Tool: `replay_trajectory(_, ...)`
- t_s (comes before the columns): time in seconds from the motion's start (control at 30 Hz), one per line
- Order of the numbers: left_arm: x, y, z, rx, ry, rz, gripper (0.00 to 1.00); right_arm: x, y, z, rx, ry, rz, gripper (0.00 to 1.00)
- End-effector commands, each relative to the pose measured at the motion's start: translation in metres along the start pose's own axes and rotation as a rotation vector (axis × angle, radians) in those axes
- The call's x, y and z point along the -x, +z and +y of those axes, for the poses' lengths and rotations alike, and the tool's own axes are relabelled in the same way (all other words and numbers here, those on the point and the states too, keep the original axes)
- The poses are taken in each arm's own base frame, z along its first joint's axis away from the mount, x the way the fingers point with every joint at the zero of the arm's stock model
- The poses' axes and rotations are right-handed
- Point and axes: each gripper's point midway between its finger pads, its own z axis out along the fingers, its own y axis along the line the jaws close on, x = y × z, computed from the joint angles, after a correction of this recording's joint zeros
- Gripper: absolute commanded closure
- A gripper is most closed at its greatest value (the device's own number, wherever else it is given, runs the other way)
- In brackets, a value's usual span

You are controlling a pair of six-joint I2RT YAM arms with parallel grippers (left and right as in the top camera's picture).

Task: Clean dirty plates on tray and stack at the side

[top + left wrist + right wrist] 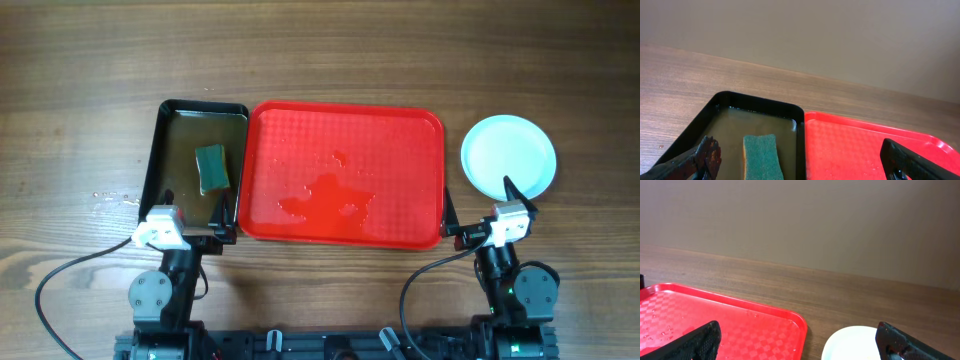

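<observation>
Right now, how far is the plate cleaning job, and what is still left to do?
Done, it seems: the red tray holds no plates, only water patches, and the plates sit beside it, the top one clean. How many are stacked I cannot tell. In hand: nothing; the left gripper and right gripper are open and empty, the sponge lies in the black tray. Left: apparently nothing.

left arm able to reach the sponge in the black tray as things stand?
Probably yes. The sponge lies flat in the black tray, just ahead of the left end effector, whose jaws stand open. Nothing covers it or sits between them.
</observation>
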Motion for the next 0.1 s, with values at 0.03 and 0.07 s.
replay_trajectory(0.03,-0.0016,0.0000,0.0023,0.009,0.022,0.000,0.00,0.0022,-0.0003,0.0043,0.022,0.003,-0.011,0.00)
replay_trajectory(0.07,-0.0016,0.0000,0.0023,0.009,0.022,0.000,0.00,0.0021,-0.0003,0.0043,0.022,0.003,-0.011,0.00)
